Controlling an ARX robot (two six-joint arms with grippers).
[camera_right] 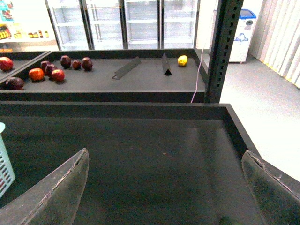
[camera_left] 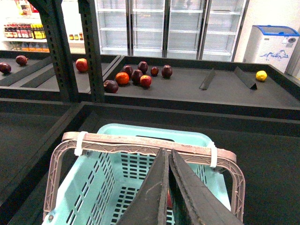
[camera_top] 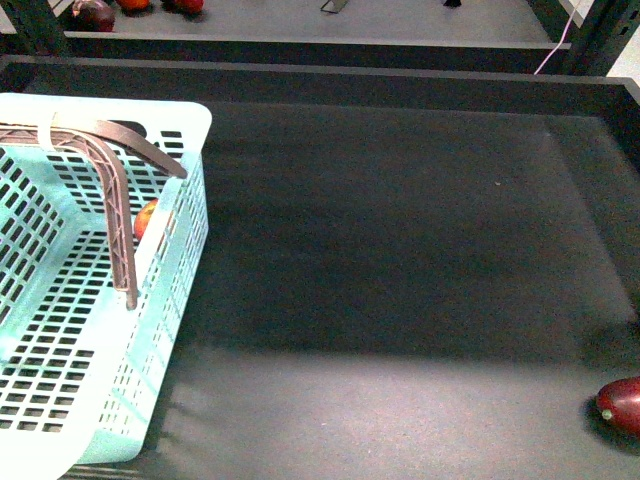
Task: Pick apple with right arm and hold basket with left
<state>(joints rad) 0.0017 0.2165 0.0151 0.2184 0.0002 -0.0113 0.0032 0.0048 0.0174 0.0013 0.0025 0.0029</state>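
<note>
Apple inside basket; left claw pressed shut above it, gripping nothing; right claw spread wide, empty.

The basket was light aqua with slotted walls and brown handles. An apple inside showed red and orange. A dark maroon fruit lay on the black bench.
</note>
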